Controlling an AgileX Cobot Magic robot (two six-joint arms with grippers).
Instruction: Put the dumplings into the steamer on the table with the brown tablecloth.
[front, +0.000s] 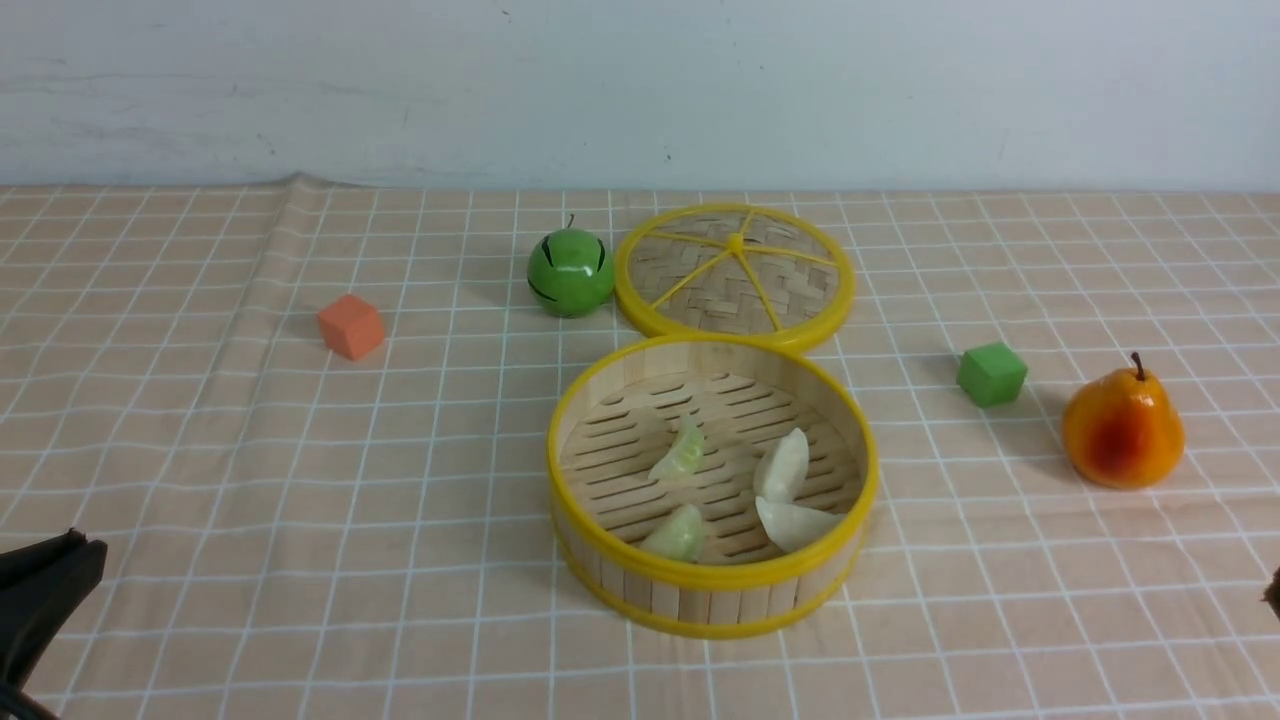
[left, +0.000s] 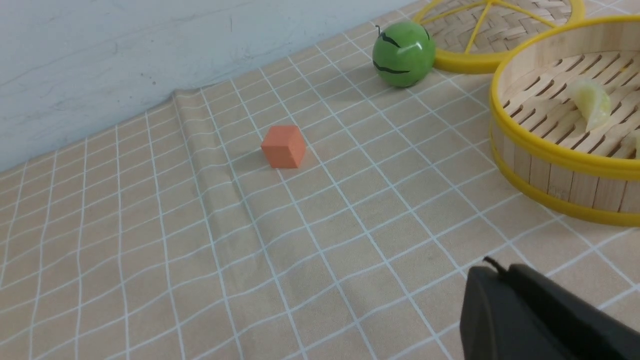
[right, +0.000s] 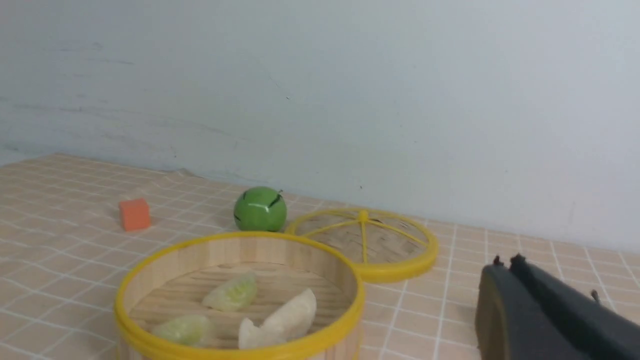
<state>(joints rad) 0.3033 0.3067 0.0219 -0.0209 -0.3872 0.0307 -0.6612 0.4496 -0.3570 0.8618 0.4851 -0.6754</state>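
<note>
The steamer stands on the brown tablecloth at the table's middle. All the dumplings lie inside it: two pale green and two creamy white. My left gripper is at the near left corner, well away from the steamer. In the left wrist view it is shut and empty. My right gripper just shows at the right edge. In the right wrist view it is shut and empty, to the right of the steamer.
The flat woven lid lies touching the steamer's far side. A green ball-shaped fruit sits to the left of the lid and an orange cube farther left. A green cube and a pear stand to the right.
</note>
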